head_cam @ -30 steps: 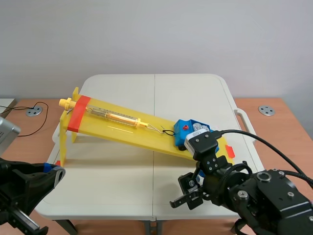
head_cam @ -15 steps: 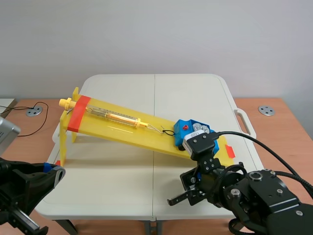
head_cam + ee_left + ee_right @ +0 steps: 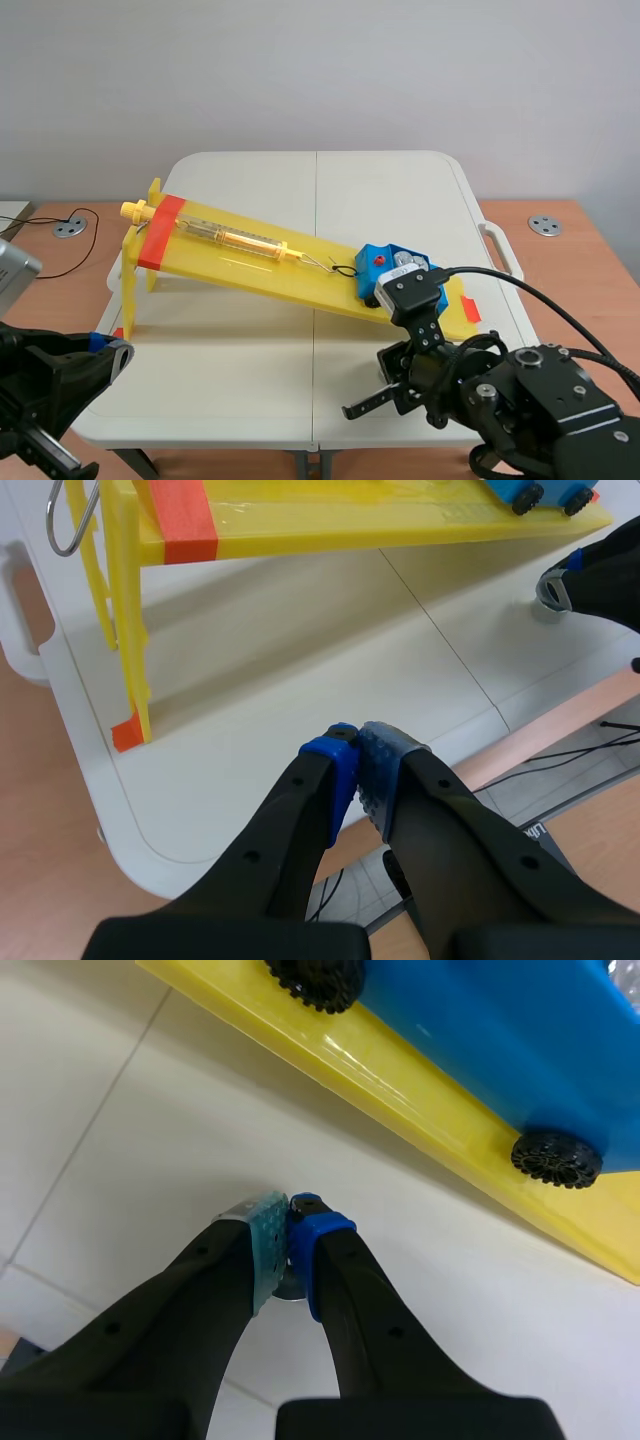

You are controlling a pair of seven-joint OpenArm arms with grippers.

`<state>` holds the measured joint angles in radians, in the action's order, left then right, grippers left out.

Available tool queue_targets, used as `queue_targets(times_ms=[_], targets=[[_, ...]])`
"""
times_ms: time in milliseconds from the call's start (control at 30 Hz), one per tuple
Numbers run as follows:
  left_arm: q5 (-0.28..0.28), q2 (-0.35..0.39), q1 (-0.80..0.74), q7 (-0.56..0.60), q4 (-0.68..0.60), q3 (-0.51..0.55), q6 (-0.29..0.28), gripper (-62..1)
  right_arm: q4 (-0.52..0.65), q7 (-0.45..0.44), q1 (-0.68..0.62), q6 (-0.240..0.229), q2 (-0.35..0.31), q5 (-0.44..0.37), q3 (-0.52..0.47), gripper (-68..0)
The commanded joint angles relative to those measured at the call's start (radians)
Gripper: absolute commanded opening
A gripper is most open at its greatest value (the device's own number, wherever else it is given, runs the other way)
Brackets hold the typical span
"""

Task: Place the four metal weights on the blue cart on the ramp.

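Low beside the ramp (image 3: 400, 1090) — right gripper (image 3: 288, 1216) jaws pinched on what looks like a small metal weight (image 3: 290, 1285) on the table (image 3: 150, 1110), near the blue cart (image 3: 500, 1030). Ready to lift. Left gripper (image 3: 357, 742) jaws closed, empty.

The right gripper (image 3: 358, 407) has slid a little toward 9 o'clock, low over the near part of the table (image 3: 250, 370). Its fingertips now reach further out to that side than they did a second ago. Nearly all of that shift came in the first half second; since then the tips have hardly moved. The fingers also lie flatter and more stretched out than before, where earlier they stood bunched and steeper. Behind them, at 4 o'clock, the bulk of the right arm (image 3: 545, 400) swung toward 9 o'clock and has since eased back toward 3 o'clock, sitting slightly higher than it did at first.
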<state>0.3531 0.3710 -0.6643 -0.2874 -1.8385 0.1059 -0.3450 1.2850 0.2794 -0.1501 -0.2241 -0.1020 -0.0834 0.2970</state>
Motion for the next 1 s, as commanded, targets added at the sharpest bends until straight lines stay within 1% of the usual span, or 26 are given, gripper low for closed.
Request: queue_targets(times_ms=[0,67,200,300,400,500,567,633,667,767,967], targets=[[0.07,-0.008,0.02,0.085,-0.071,0.016,-0.026,-57.1,0.214,-0.052,0.006,0.014,-0.066,-0.059,0.003,-66.9],[0.07,-0.008,0.02,0.085,-0.071,0.016,-0.026,-57.1,0.296,-0.038,-0.035,0.014,-0.093,-0.06,-0.002,-66.9],[0.07,-0.008,0.02,0.085,-0.071,0.016,-0.026,-57.1,0.445,0.0,-0.117,0.014,-0.127,-0.063,-0.044,-66.9],[0.07,-0.008,0.019,0.084,-0.071,0.016,-0.026,-57.1,0.544,0.038,-0.171,0.013,-0.152,-0.108,-0.089,-66.9],[0.07,-0.008,0.02,0.085,-0.071,0.016,-0.026,-57.1,0.628,0.074,-0.216,-0.013,-0.173,-0.153,-0.145,-66.9],[0.07,-0.008,0.02,0.085,-0.071,0.016,-0.026,-57.1,0.691,0.111,-0.243,-0.037,-0.178,-0.18,-0.214,-66.9],[0.07,-0.008,0.02,0.085,-0.071,0.016,-0.026,-57.1,0.724,0.131,-0.253,-0.04,-0.178,-0.202,-0.263,-66.9],[0.07,-0.008,0.02,0.085,-0.071,0.016,-0.026,-57.1,0.753,0.157,-0.255,-0.061,-0.178,-0.217,-0.311,-66.9],[0.07,-0.008,0.02,0.085,-0.071,0.016,-0.026,-57.1,0.764,0.165,-0.254,-0.062,-0.177,-0.22,-0.331,-66.9],[0.07,-0.008,0.02,0.085,-0.071,0.016,-0.026,-57.1,0.773,0.159,-0.241,-0.061,-0.178,-0.22,-0.377,-66.9],[0.07,-0.008,0.02,0.084,-0.071,0.016,-0.026,-57.1,0.734,0.16,-0.158,-0.061,-0.177,-0.2,-0.367,-66.8]])
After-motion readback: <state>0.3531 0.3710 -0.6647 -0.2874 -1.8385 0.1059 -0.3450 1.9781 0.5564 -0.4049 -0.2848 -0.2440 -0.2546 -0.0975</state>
